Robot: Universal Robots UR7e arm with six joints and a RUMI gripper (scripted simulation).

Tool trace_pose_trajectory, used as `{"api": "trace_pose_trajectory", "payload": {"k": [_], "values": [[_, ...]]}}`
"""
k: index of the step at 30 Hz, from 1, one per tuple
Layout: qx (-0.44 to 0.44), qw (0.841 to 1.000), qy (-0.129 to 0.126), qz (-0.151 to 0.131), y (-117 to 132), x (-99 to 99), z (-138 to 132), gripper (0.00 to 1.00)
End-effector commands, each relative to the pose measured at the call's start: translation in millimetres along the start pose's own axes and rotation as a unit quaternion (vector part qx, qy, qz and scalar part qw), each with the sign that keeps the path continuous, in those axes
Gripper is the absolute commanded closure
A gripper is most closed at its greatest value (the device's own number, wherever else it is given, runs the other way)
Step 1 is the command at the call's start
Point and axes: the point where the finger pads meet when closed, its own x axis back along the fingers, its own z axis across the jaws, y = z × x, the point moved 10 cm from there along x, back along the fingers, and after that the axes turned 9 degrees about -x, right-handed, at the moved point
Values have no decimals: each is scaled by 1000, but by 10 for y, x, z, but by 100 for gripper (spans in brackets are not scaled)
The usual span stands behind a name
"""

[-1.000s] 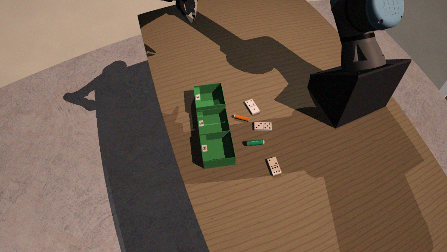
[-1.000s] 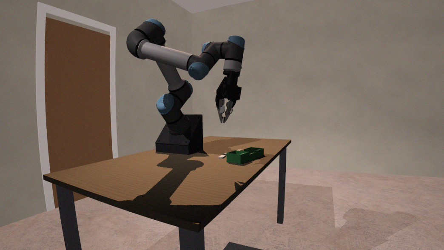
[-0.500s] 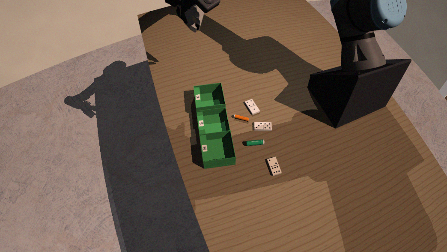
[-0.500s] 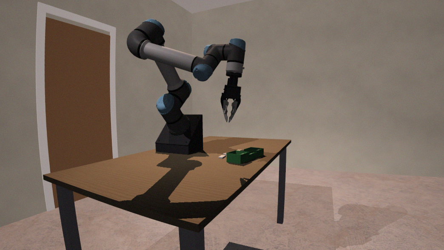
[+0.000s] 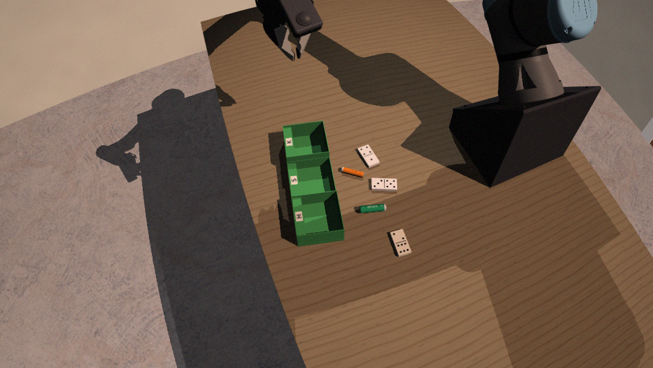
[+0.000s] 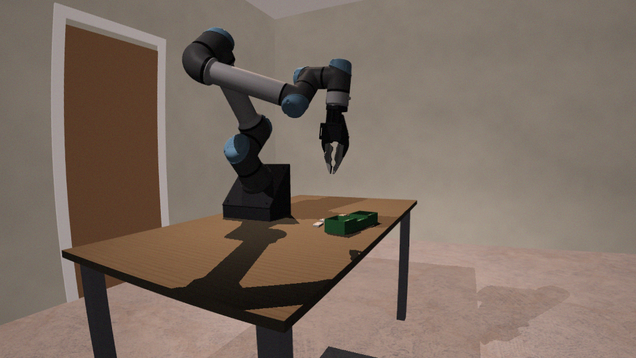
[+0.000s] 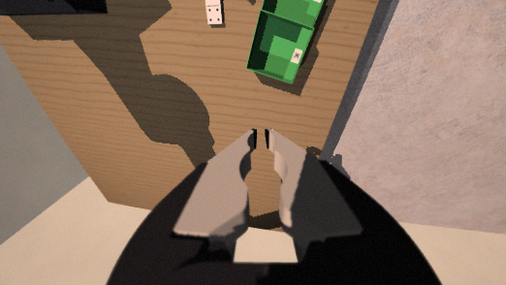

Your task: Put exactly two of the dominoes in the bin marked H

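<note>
Three white dominoes lie on the wooden table (image 5: 411, 320) right of a green three-part bin: one (image 5: 368, 156) (image 7: 214, 12) at the back, one (image 5: 383, 184) in the middle, one (image 5: 399, 242) at the front. The bin's compartments are marked K (image 5: 306, 137) (image 7: 281, 50), S (image 5: 311, 176) and H (image 5: 319, 216); all three look empty. The bin also shows in the exterior view (image 6: 351, 221). My gripper (image 5: 292, 52) (image 6: 333, 168) (image 7: 261, 130) is shut and empty, high above the table's far end, well away from the dominoes.
An orange marker (image 5: 351, 171) and a green battery-like cylinder (image 5: 372, 208) lie between the bin and the dominoes. The robot's black base (image 5: 516, 132) stands at the right. The table's left edge runs close to the bin.
</note>
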Motion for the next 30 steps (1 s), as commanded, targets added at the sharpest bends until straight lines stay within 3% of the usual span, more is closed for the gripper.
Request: {"api": "trace_pose_trajectory", "payload": {"k": [1,10,17,21,23,30], "values": [[-64,998,1,-2,-174,15,-21,96],[-170,985,8,4,-459,29,-96,96],[-263,965,12,10,-715,39,-186,96],[-274,962,13,11,-725,39,-191,96],[-321,947,14,14,-877,43,-256,96],[-403,915,17,21,-1049,45,-348,96]]}}
